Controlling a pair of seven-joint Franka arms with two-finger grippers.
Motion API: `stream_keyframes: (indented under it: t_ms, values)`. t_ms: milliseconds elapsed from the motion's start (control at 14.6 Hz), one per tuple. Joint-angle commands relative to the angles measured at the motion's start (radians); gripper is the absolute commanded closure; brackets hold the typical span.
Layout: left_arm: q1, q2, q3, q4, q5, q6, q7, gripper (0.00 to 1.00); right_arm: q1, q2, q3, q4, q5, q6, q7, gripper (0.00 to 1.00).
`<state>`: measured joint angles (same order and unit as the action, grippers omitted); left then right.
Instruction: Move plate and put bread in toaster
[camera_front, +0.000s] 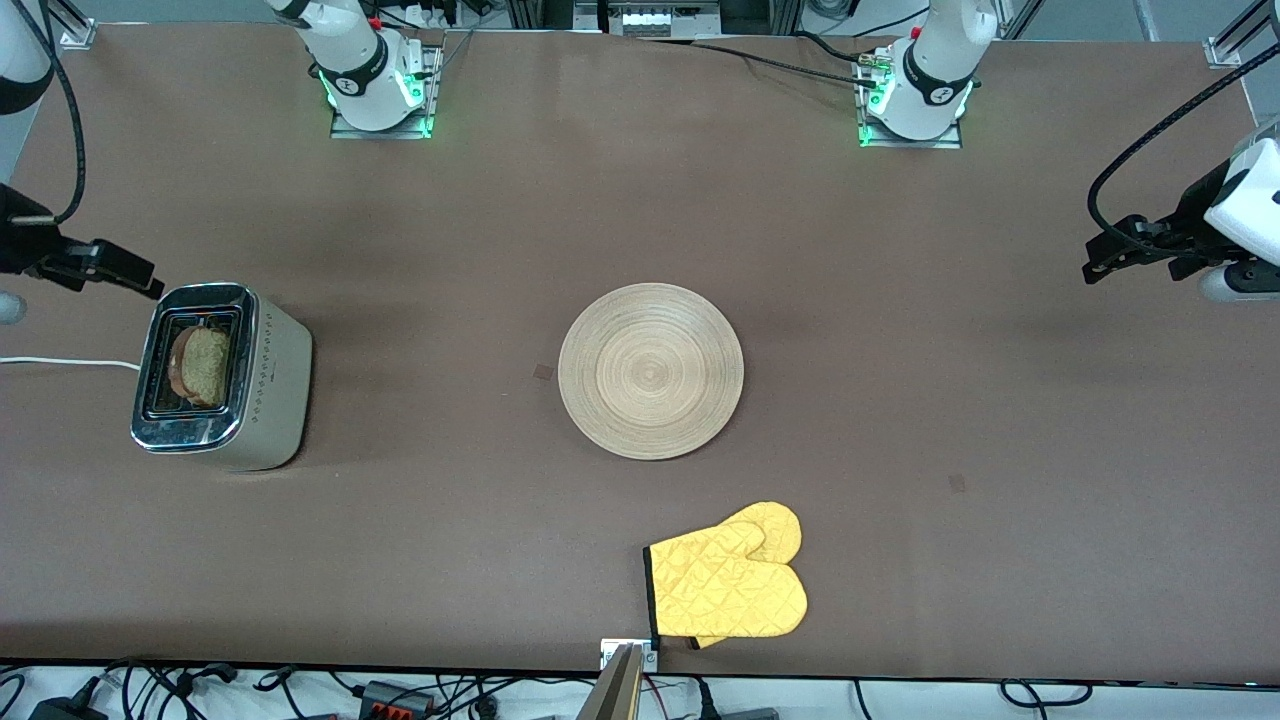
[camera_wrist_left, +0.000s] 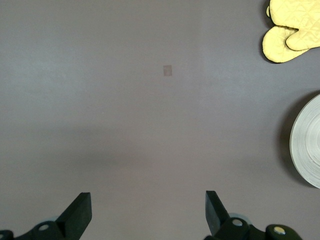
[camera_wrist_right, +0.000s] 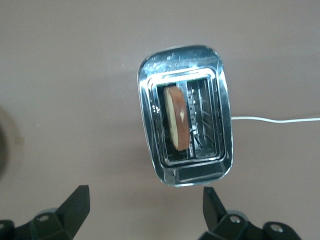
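Brown matting is covering the counter (camera_front: 900, 330), and the task's 3 things are lying spread along it. The plate (camera_front: 651, 371) is sitting flat near the middle, with nothing on it. Well apart from it, toward the right arm's end, the toaster (camera_front: 222, 377) is standing upright with its 2 slots running toward and away from the front camera. The bread (camera_front: 203, 366) is already standing on edge in 1 slot, part of it still showing above the rim, its long axis lying along the slot. A white cord (camera_front: 60, 362) is trailing from the toaster toward the counter's edge.

The right gripper (camera_wrist_right: 144, 212) is hovering high above the toaster, its fingers spread wide and gripping nothing; this is plainly the nearer arm to the bread. The left gripper (camera_wrist_left: 148, 215) is waiting over bare counter at the left arm's end, well apart from the plate, its fingers likewise spread and empty.

A pair of yellow oven mitts (camera_front: 733, 582) is lying nearer the front camera than the plate. Both parts of the task are looking done.
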<state>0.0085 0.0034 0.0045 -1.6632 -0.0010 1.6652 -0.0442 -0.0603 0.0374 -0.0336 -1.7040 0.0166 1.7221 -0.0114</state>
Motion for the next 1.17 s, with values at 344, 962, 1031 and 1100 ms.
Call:
stream_keyframes:
  t_ms: [344,962,1031,1100]
  values:
    - [0.007,0.015,0.005,0.034,-0.002,-0.027,0.024,0.0,-0.012,-0.062,0.014,-0.039,-0.012,-0.029,-0.039,0.0]
    - [0.005,0.015,0.005,0.034,-0.002,-0.036,0.024,0.0,-0.006,-0.062,0.015,-0.031,-0.035,-0.029,-0.03,0.0]
    - [0.005,0.015,0.005,0.034,-0.002,-0.036,0.024,0.0,-0.006,-0.062,0.015,-0.031,-0.037,-0.032,-0.032,0.0]
    - [0.007,0.015,0.003,0.034,-0.002,-0.036,0.024,0.0,-0.006,-0.063,0.015,-0.031,-0.037,-0.036,-0.032,0.0]
